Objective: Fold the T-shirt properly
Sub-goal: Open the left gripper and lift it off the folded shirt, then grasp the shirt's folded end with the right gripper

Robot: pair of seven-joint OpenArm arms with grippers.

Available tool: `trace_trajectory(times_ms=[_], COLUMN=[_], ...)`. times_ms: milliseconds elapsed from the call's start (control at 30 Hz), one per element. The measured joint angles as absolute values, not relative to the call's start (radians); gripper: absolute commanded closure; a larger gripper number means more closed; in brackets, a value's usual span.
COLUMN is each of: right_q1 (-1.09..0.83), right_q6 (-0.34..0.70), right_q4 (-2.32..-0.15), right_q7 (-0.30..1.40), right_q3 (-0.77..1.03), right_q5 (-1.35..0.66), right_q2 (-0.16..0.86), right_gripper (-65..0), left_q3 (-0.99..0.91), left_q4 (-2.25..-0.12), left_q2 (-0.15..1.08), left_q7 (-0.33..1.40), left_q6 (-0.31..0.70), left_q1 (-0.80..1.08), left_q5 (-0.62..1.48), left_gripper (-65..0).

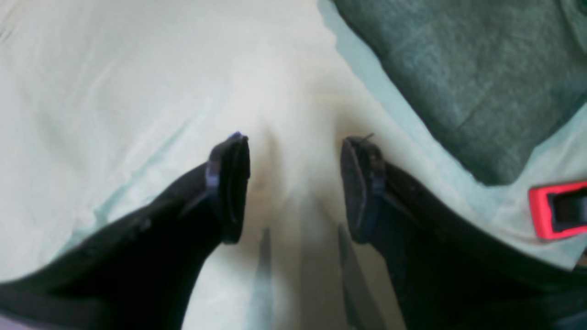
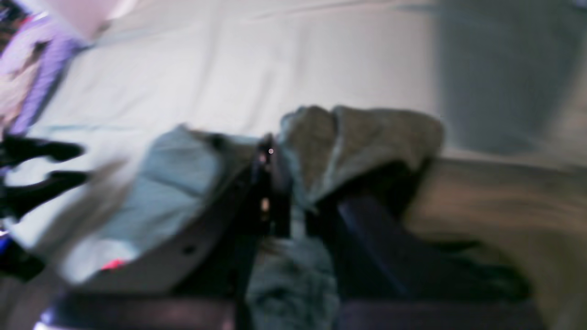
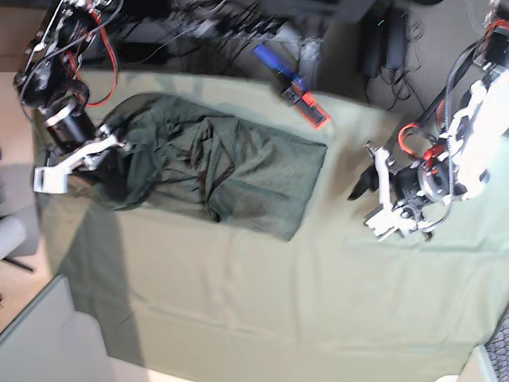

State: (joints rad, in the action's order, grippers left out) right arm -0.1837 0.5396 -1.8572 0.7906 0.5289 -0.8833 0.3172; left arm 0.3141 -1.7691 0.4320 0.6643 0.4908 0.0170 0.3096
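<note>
The dark olive T-shirt [image 3: 231, 171] lies crumpled on the pale green table cloth [image 3: 262, 294], left of the middle. My right gripper [image 3: 111, 145] is at the shirt's left edge. In the blurred right wrist view that gripper [image 2: 270, 183] is shut on a bunched fold of the T-shirt [image 2: 367, 133]. My left gripper [image 3: 362, 191] hovers over bare cloth to the right of the shirt, apart from it. The left wrist view shows the left gripper [image 1: 296, 183] open with nothing between its fingers, and the T-shirt [image 1: 481, 82] at the upper right.
A blue and red-orange tool [image 3: 296, 89] lies at the table's back edge, near the shirt's far corner; its red end [image 1: 555, 211] shows in the left wrist view. Cables and equipment [image 3: 207, 28] crowd the area behind the table. The table's front edge [image 3: 238, 370] is at the bottom.
</note>
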Motion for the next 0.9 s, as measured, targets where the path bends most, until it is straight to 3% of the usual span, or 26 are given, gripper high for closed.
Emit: trace_trajectory(times_ms=[367,633,667,733,800,900], right_q1=[-0.153,-0.147,-0.147,-0.149,-0.153,-0.154], right_q6=[0.539,0.539,0.539,0.54,0.54,0.539], right_q4=[-1.937,-1.916,-1.908,-1.894,-1.891,-1.891], right_q7=[0.722,0.695,0.695,0.695,0.693,0.692], right_q3=[0.232,0.031,0.016,-0.009,-0.018,-0.022], right_q5=[-0.658,-0.474,-0.458,-0.447,-0.447,-0.459], right_q2=[0.089,0.021,0.017,0.017,0.017,0.017], right_gripper=[0.0,0.0,-1.8,-25.0,-40.7,-42.8], left_q3=[0.315,0.315,0.315,0.315,0.315,0.315], left_q4=[-1.769,-1.769,-1.769,-1.769,-1.769,-1.769], left_q2=[0.45,0.45,0.451,0.452,0.451,0.451], left_q7=[0.677,0.677,0.677,0.677,0.677,0.677], left_q6=[0.491,0.491,0.491,0.491,0.503,0.506], left_q1=[0.025,0.033,0.033,0.034,0.034,0.033], left_q5=[0.308,0.308,0.31,0.332,0.354,0.373], left_gripper=[-35.6,-35.6,-35.6,-35.6,-35.6,-35.6])
